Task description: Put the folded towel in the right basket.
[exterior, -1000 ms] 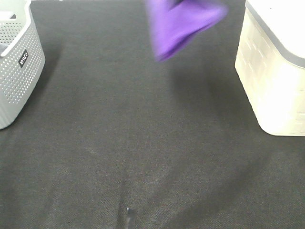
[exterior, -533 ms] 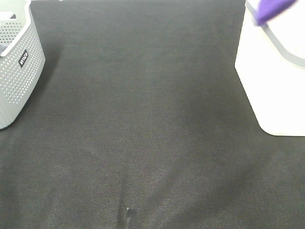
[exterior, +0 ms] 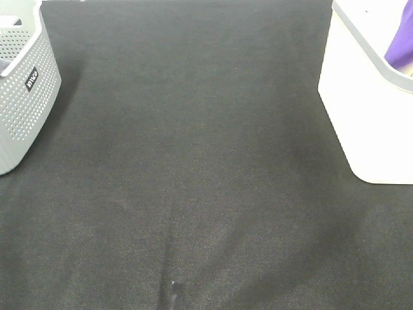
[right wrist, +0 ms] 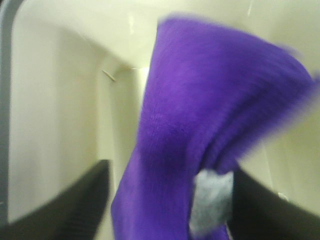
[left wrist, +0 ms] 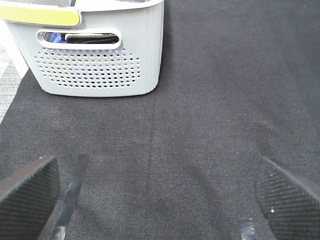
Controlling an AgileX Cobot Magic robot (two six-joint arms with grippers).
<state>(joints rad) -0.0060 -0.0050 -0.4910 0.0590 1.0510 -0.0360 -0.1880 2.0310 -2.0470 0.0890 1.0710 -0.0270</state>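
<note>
The folded purple towel [exterior: 400,55] shows only as a corner at the right edge of the high view, over the inside of the cream right basket [exterior: 368,110]. In the right wrist view the towel [right wrist: 200,115] hangs blurred between the dark fingers of my right gripper [right wrist: 170,200], which is partly open above the basket's cream inner wall [right wrist: 50,125]. A grey tag shows on the towel near the jaws. My left gripper [left wrist: 157,200] is open and empty over the dark mat. Neither gripper shows in the high view.
A grey perforated left basket [exterior: 26,97] stands at the left edge; it also shows in the left wrist view [left wrist: 100,55], with dark items inside. A dark mat [exterior: 193,161] covers the table between the baskets.
The towel has moved right, from above the mat's far middle, past the right basket's rim, to over its inside. The left arm has not moved.
</note>
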